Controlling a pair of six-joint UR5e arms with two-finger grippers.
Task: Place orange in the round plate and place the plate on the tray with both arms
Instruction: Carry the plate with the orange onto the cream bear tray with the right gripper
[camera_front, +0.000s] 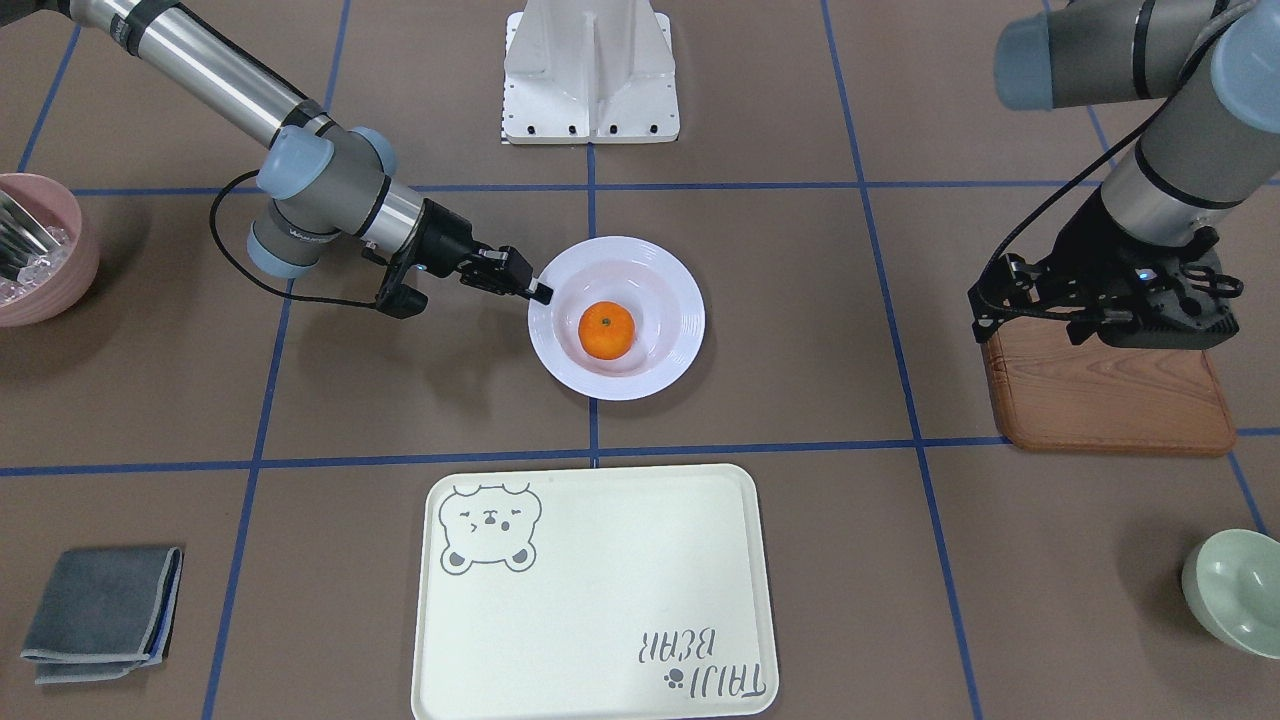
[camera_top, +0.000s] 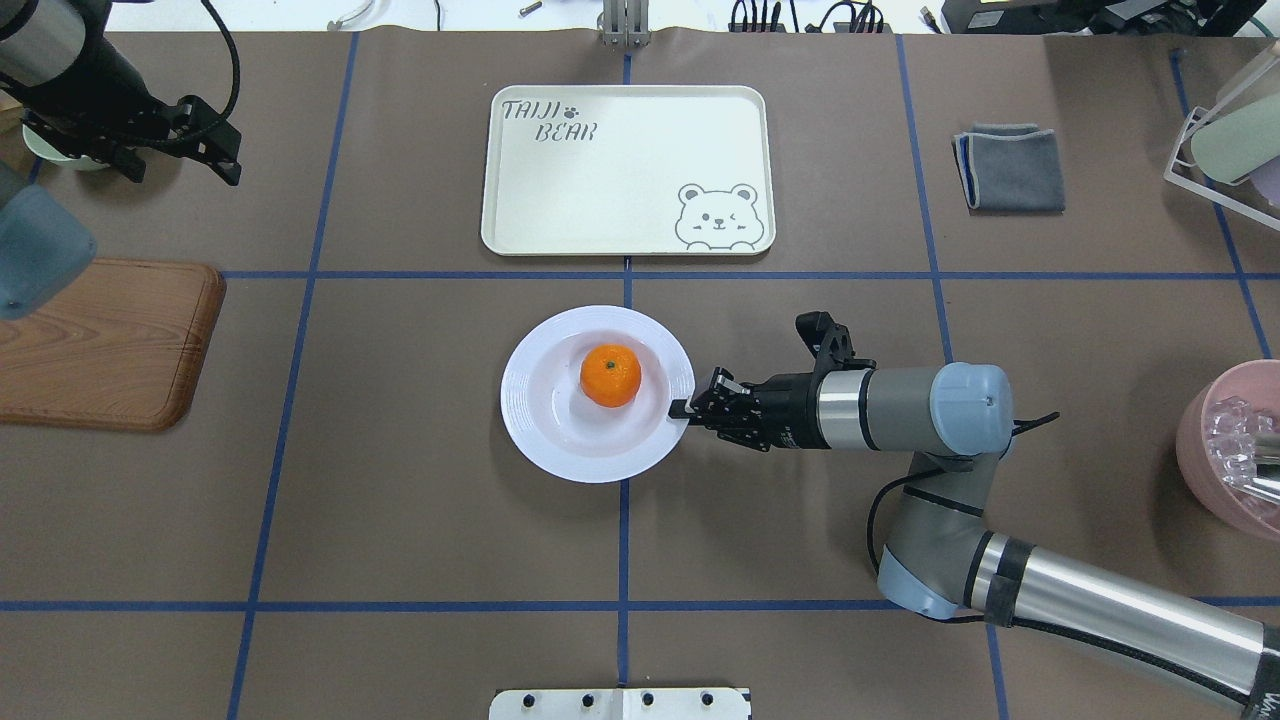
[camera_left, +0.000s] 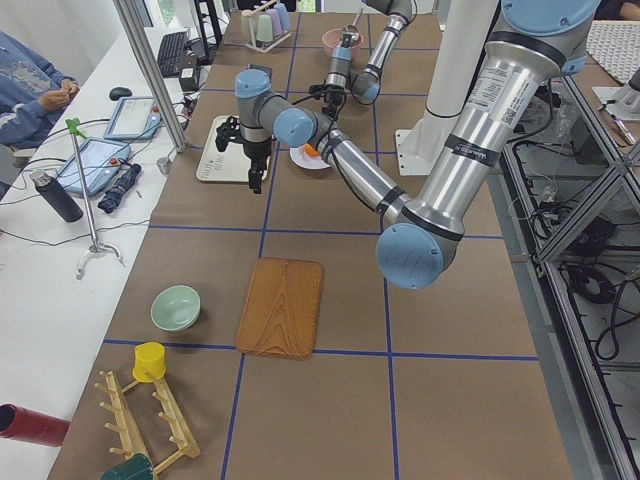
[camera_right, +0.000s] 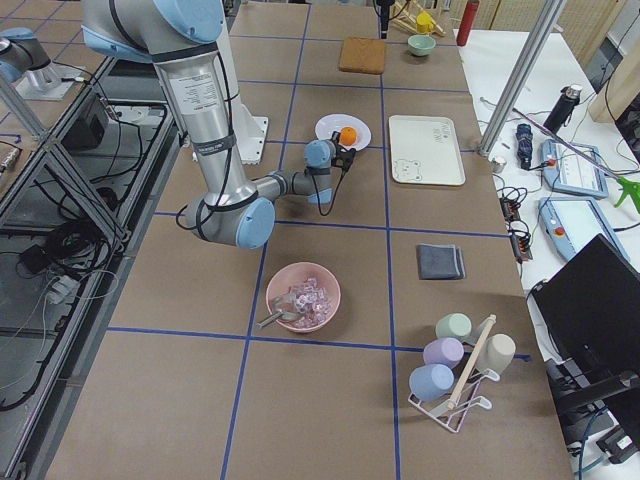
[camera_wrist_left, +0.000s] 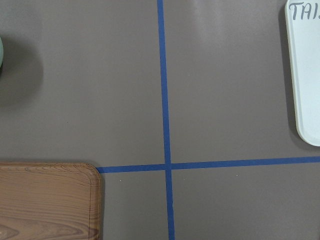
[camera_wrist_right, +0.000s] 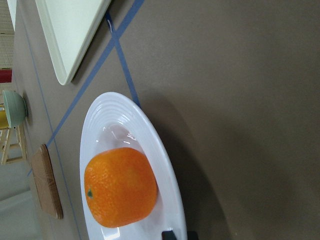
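The orange (camera_front: 606, 330) (camera_top: 610, 375) (camera_wrist_right: 120, 186) lies in the middle of the white round plate (camera_front: 680, 330) (camera_top: 530, 420) at the table's centre. My right gripper (camera_front: 538, 292) (camera_top: 682, 408) reaches in at a slant and is shut on the plate's rim; one black fingertip (camera_wrist_right: 172, 234) rests on top of the rim. The cream tray (camera_front: 600, 600) (camera_top: 620, 170) (camera_wrist_left: 307, 75) sits bare beyond the plate. My left gripper (camera_front: 1150, 320) (camera_top: 215, 160) hangs high over the far end of the wooden board, well away from the plate, and looks open with nothing in it.
A brown wooden board (camera_front: 1110, 400) (camera_top: 100, 340) lies under the left arm. A pink bowl (camera_front: 40, 250) (camera_top: 1230, 450) stands at the right end, a pale green bowl (camera_front: 1235, 590) at the left far corner, a folded grey cloth (camera_front: 100, 610) (camera_top: 1010, 165) beside the tray.
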